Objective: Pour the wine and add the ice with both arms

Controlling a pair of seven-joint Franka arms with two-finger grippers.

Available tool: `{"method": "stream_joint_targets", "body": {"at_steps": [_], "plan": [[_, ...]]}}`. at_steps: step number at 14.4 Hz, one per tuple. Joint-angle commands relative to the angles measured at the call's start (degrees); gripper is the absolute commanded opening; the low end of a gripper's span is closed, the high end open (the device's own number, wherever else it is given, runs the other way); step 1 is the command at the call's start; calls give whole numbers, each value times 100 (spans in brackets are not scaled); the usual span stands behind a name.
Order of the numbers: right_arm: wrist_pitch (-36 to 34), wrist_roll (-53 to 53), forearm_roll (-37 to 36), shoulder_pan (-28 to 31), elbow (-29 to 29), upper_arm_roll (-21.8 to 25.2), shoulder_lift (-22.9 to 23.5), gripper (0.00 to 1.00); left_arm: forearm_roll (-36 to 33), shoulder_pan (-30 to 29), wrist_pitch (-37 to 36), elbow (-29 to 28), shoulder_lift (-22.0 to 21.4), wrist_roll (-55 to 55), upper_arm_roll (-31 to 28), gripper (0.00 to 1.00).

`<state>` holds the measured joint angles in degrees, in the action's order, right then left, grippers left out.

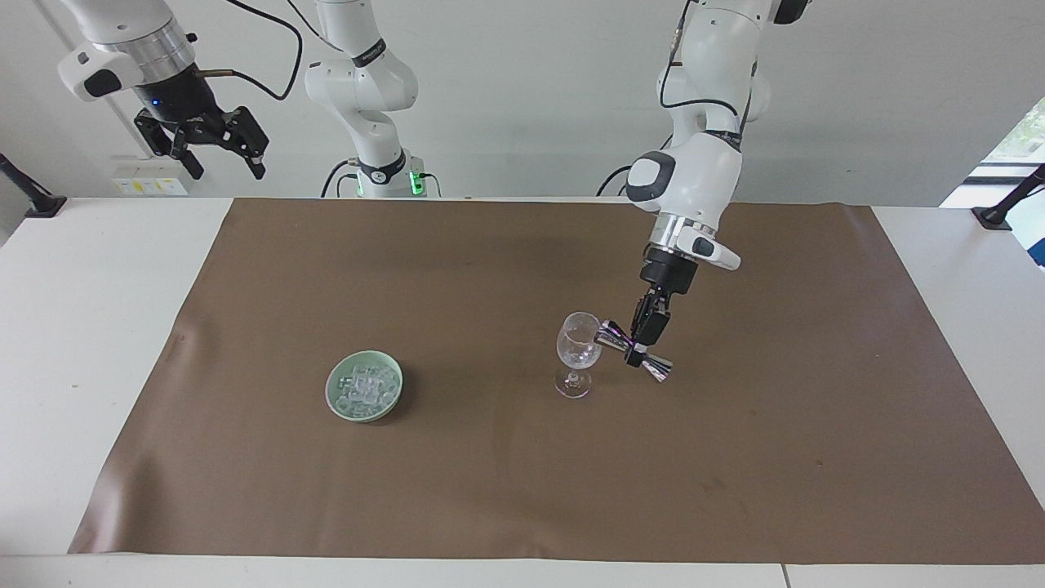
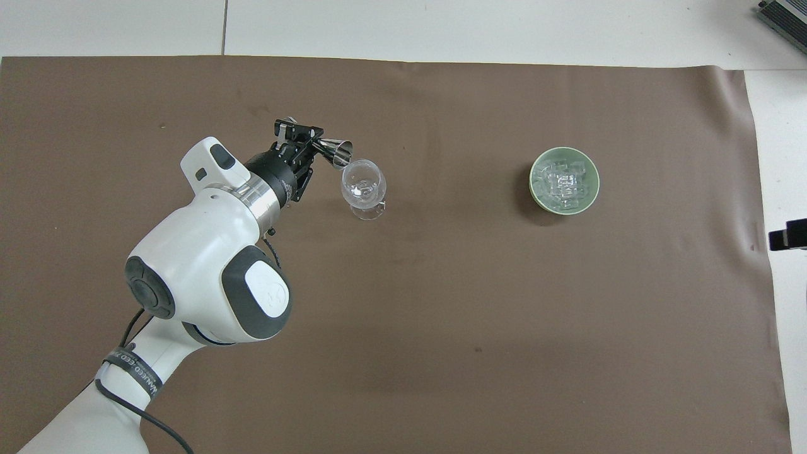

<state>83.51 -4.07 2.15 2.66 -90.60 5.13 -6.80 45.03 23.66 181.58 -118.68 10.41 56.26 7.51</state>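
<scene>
two arms, one wine glass, one green bowl, one metal jigger, all over one brown mat [image 1: 490,490] on the white desk [image 1: 98,343].

the left hand [image 1: 635,354] is clamped tight on the waist of the jigger [image 1: 634,352], a double-coned silver measure, tipped on its side so one mouth sits right at the rim of the wine glass [image 1: 577,351]. the glass stands upright on the mat just beside that hand, on the side toward the right arm's end of the desk; something clear glints in its bowl, i can't tell what.

the green bowl [image 1: 364,385] sits well apart from the left hand, toward the right arm's end, with the ice [image 1: 364,384] heaped in it, too jumbled to count.

the right hand [image 1: 214,140] waits high up off the mat's corner, fingers spread wide, holding nothing.
</scene>
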Motion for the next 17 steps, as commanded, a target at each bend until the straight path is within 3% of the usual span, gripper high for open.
{"method": "stream_joint_targets", "body": {"at_steps": [1,17], "plan": [[-46,-59,-13,24,-19,-21,-67,100,-91,156,114,29,-12,-19,-83,0],[-89,-59,-13,24,-19,-21,-67,100,-135,191,79,-103,-153,-502,-83,0]]}}
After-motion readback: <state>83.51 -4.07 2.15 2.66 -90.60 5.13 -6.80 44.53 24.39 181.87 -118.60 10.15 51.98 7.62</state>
